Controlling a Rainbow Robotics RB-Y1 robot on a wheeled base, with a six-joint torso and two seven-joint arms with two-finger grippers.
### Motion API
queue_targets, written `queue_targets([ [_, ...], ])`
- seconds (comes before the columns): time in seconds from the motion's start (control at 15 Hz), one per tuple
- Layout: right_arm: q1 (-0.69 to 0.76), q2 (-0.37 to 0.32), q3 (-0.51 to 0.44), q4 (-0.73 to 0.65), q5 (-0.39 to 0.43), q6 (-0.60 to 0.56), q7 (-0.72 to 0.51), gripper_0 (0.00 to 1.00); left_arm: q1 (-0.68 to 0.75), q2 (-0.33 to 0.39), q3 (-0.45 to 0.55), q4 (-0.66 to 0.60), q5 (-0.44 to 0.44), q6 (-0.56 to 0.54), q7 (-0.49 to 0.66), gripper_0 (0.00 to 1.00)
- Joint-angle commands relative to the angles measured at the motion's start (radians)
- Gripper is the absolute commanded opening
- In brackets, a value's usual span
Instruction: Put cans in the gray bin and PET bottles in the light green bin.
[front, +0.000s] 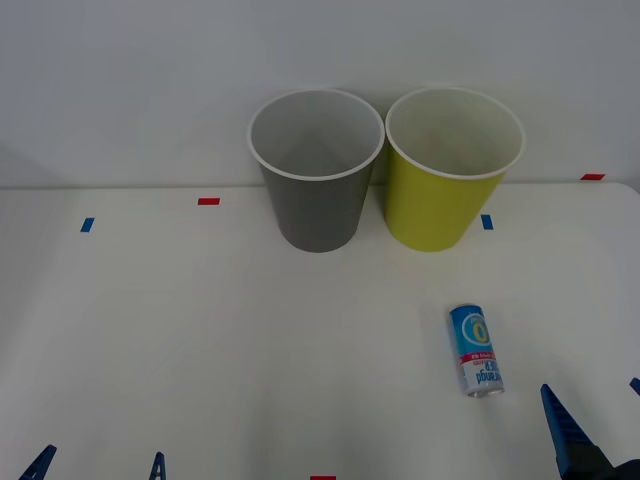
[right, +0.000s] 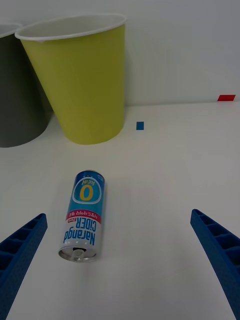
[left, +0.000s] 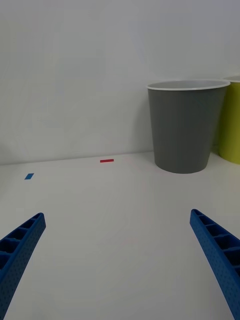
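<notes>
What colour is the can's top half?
Blue, with a yellow-white emblem; can shows best in the right wrist view.

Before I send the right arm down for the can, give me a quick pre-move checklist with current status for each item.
1. Can reachable: lying on its side on the table, in front of the right gripper. Ok.
2. Right gripper open: fingers wide apart, nothing between them. Ok.
3. Can centred between the fingers: it lies nearer one finger. Not ok; shift sideways first.
4. Gray bin upright and open: ok.
5. Light green bin right beside the gray one: risk of a wrong drop; aim for gray.
6. Left gripper open, raised above the near table edge, far from the can. Ok.
</notes>
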Motion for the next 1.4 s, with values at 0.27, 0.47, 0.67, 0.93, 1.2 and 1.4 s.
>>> queue_targets([
  [0.27,-0.100,0.050,-0.040,-0.115,0.015,0.358,-0.013,1.00,0.000,0.000,0.000,0.000,0.000,0.000,0.000,1.00],
  [0.47,-0.174,0.090,-0.054,-0.175,0.035,0.549,-0.100,1.00,0.000,0.000,0.000,0.000,0.000,0.000,0.000,1.00],
  [0.67,-0.264,0.074,-0.052,-0.201,0.141,0.710,-0.226,1.00,0.000,0.000,0.000,0.000,0.000,0.000,0.000,1.00],
  [0.93,-0.480,0.025,0.038,-0.201,0.372,1.079,-0.463,1.00,0.000,0.000,0.000,0.000,0.000,0.000,0.000,1.00],
  [1.2,-0.671,0.005,0.075,-0.201,0.362,1.315,-0.545,1.00,0.000,0.000,0.000,0.000,0.000,0.000,0.000,1.00],
  [1.4,-0.799,-0.007,0.081,-0.201,0.262,1.422,-0.547,1.00,0.000,0.000,0.000,0.000,0.000,0.000,0.000,1.00],
])
